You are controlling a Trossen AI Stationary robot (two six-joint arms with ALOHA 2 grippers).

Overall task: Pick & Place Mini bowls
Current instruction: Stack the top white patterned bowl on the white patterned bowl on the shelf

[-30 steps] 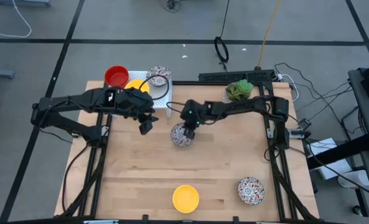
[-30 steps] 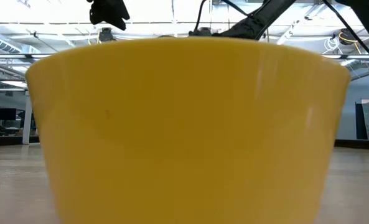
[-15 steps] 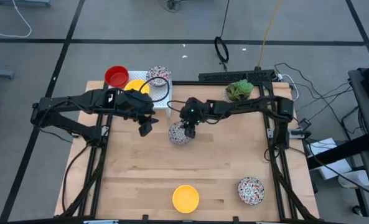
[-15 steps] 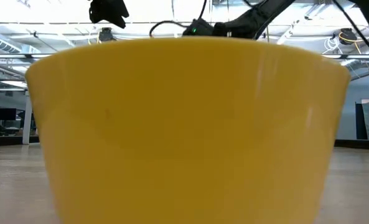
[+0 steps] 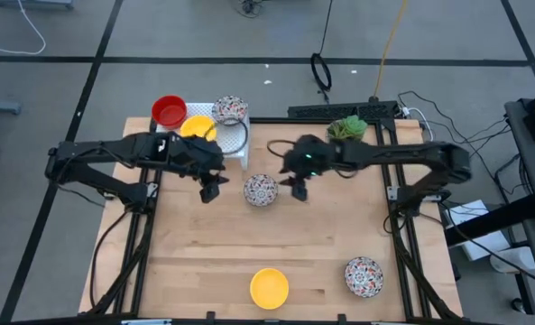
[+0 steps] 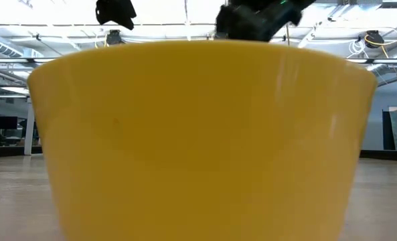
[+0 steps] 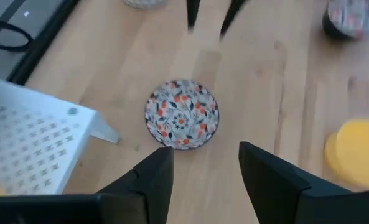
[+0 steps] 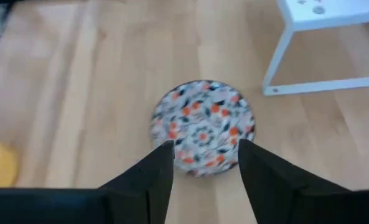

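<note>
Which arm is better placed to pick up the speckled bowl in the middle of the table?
Probably the left. Both open grippers flank the speckled bowl, which neither holds: left gripper and right gripper. The white rack with the other bowls sits on the left arm's side.

One mini bowl [image 5: 261,190] is sitting mid-table between the left gripper [image 5: 207,192] and right gripper [image 5: 298,189]. The rack [image 5: 234,147] is standing behind it, far-left.
</note>
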